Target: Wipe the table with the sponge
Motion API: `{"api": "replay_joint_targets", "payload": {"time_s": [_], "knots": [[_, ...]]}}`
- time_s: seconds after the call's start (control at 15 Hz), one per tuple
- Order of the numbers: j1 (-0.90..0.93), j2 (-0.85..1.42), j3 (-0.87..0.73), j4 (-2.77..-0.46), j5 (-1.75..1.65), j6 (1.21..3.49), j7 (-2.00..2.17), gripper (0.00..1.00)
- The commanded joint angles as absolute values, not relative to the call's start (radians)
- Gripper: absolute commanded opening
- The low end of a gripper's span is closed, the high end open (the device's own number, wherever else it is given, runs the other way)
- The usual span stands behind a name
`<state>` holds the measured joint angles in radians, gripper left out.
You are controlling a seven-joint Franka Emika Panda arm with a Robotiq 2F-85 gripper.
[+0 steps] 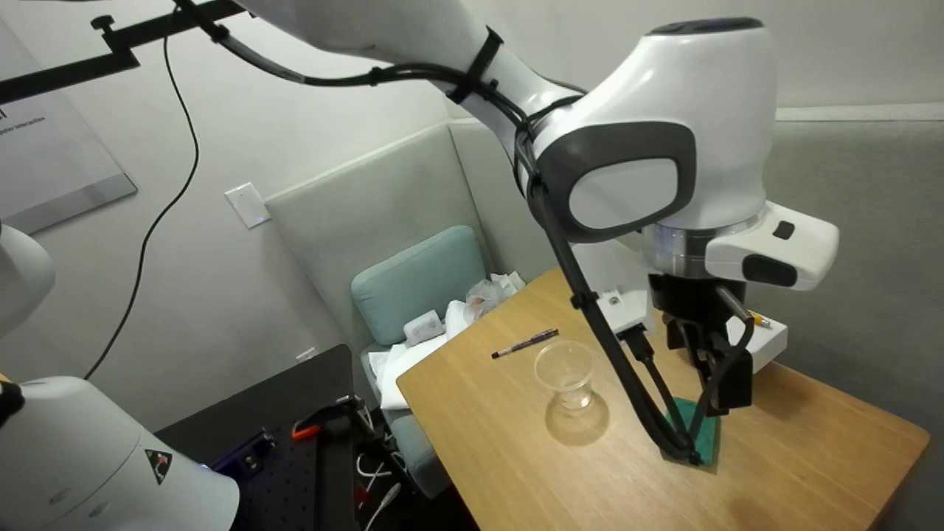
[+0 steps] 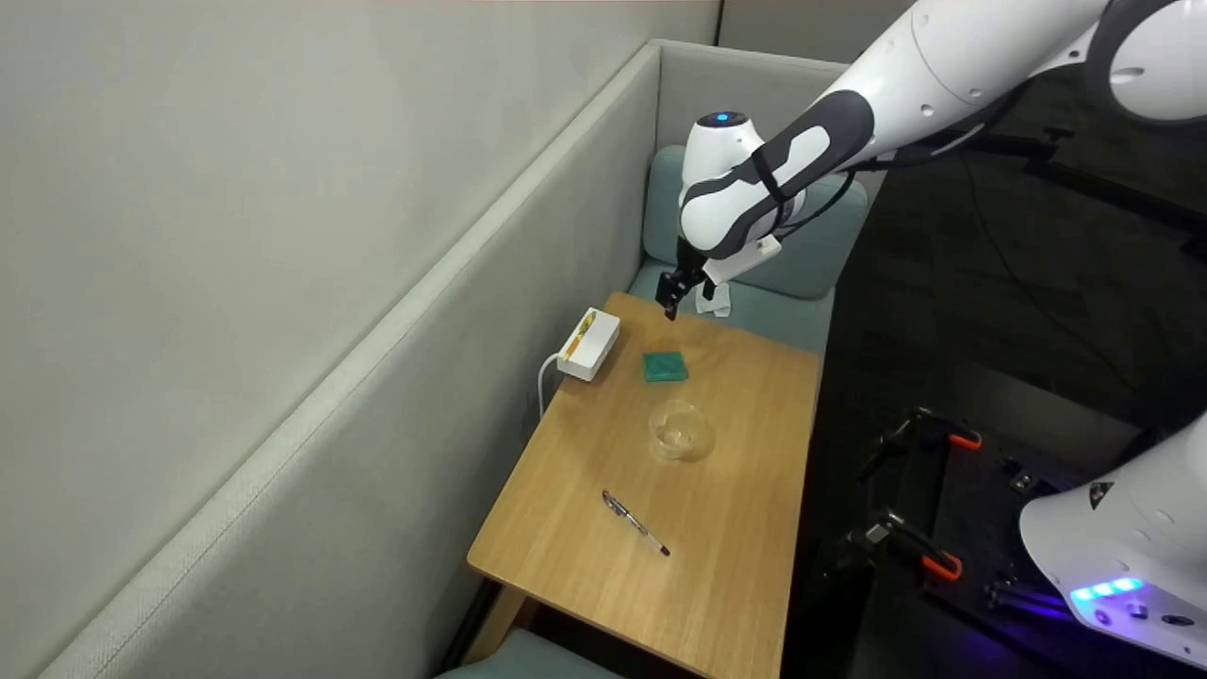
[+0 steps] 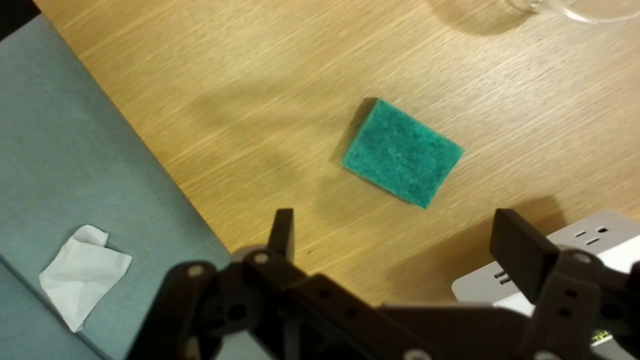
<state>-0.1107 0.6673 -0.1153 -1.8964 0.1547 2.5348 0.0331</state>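
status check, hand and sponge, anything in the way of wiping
Hand open, empty. Green sponge flat on table, ungripped. Clear cup, pen and white power strip likely in the wipe's way.

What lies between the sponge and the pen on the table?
A transparent cup sits between the sponge and the pen; both exterior views show it. The wrist view leaves the pen out.

Above the robot base in an exterior view, a wall poster carries small print ending in "interaction", the wording before it unclear. On the robot base, a dark sticker is too small to read.
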Motion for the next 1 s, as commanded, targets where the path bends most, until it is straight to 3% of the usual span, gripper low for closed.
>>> {"api": "replay_joint_targets", "payload": {"time_s": [0.0, 0.93], "knots": [[-0.120, 0.737, -0.100, -1.810, 0.144, 2.501, 0.066, 1.00], [-0.145, 0.890, -0.051, -1.749, 0.160, 2.529, 0.054, 1.00]]}}
